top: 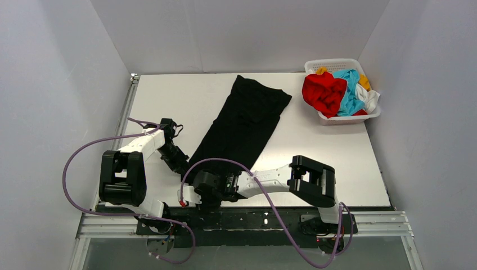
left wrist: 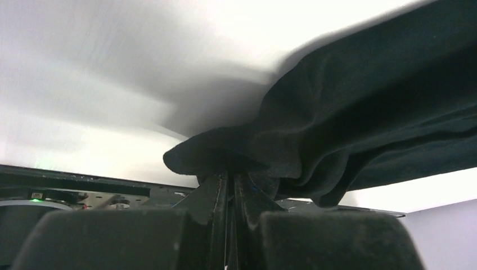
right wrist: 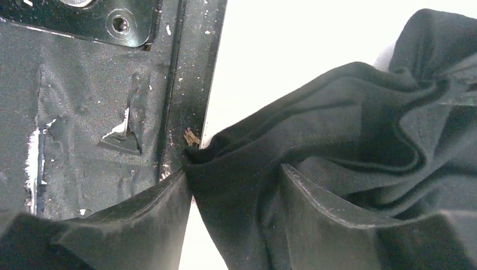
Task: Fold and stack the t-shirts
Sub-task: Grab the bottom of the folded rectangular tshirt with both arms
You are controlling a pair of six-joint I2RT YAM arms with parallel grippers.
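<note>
Black t-shirt [top: 243,121] stretches diagonally across the table [top: 315,163], near end bunched. Left gripper [left wrist: 232,175] is pinched tight on it; right gripper [right wrist: 236,188] seems clamped on a thick wad. That wad could slip out and skew the fold.

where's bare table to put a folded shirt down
Two bare patches of the white table: the far-left one between the left edge and the long black cloth t-shirt, and one between that shirt and the white plastic lattice basket. Crowded at the near edge, where the left gripper and right gripper hold the shirt's end.
</note>
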